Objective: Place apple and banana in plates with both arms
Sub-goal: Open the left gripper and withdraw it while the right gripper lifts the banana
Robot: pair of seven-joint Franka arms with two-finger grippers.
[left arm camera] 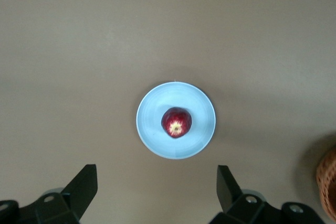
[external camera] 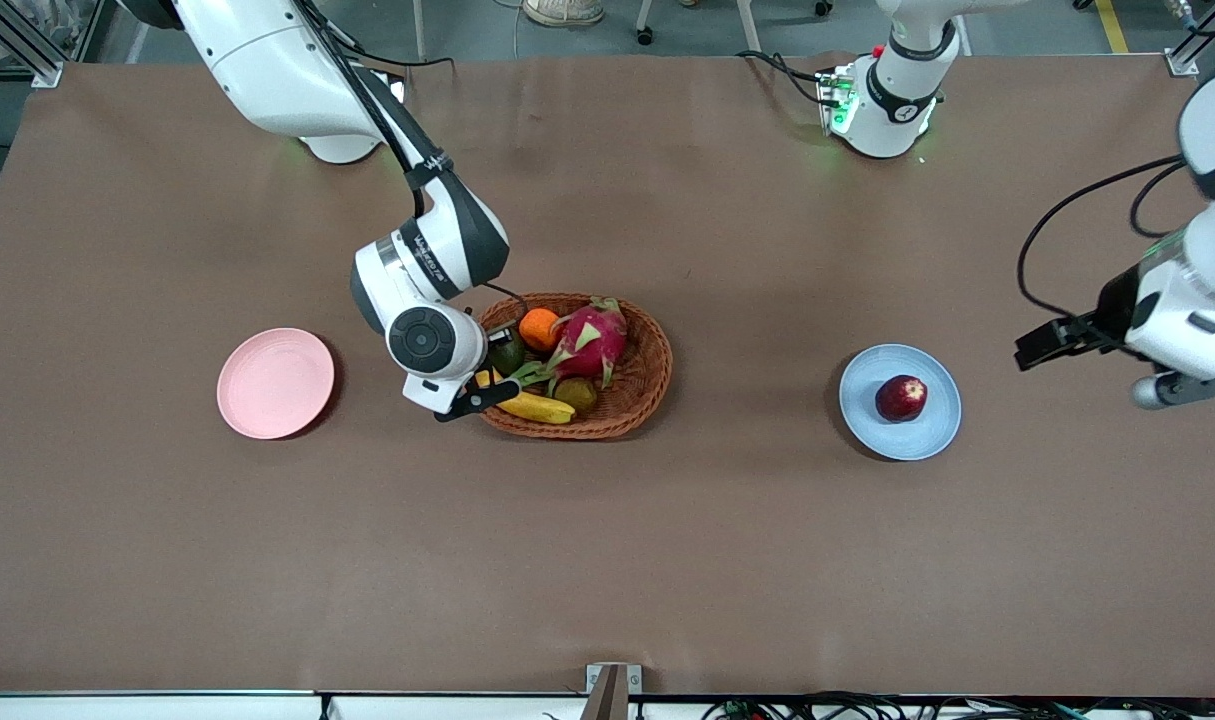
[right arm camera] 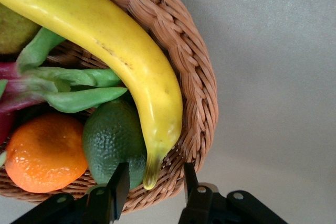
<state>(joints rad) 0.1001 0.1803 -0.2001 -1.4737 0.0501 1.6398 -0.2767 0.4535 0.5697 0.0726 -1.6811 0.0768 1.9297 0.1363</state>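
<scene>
1. Blue plate [external camera: 929, 432] first, closest to the front camera – and the apple [external camera: 900, 398] sits in the middle of it, pale spot up.
2. Taking the front view as a dial with twelve toward the robots' bases, this plate lies at the wicker basket's [external camera: 650, 372] three o'clock, well apart from it.
3. Left gripper [external camera: 1039, 347] hangs in the air at the plate's three o'clock, over bare table [external camera: 607, 560] toward the left arm's end.
4. From the left wrist view the left gripper [left arm camera: 156, 170] has its fingers [left arm camera: 86, 179] spread wide, nothing between them – the apple [left arm camera: 176, 122] and its plate [left arm camera: 156, 141] lie apart from them.
5. Over to the basket: the right gripper [external camera: 475, 396] is low at its eight o'clock edge.
6. Banana [external camera: 539, 407] lies in the basket along its six o'clock rim, one end toward that gripper.
7. In the right wrist view the right gripper [right arm camera: 155, 174] straddles the banana's [right arm camera: 121, 51] greenish tip; its fingers [right arm camera: 121, 179] stand a narrow gap apart, with daylight on both sides of the tip, so no grip.
8. Basket rim [right arm camera: 195, 77] curves right under that tip.
9. Sharing the basket: an orange [external camera: 539, 328] at eleven o'clock, a dark avocado [external camera: 508, 353] beside it, and a pink dragon fruit [external camera: 593, 340] in the middle.
10. Pink plate [external camera: 275, 383] lies bare at the basket's nine o'clock, toward the right arm's end.
</scene>
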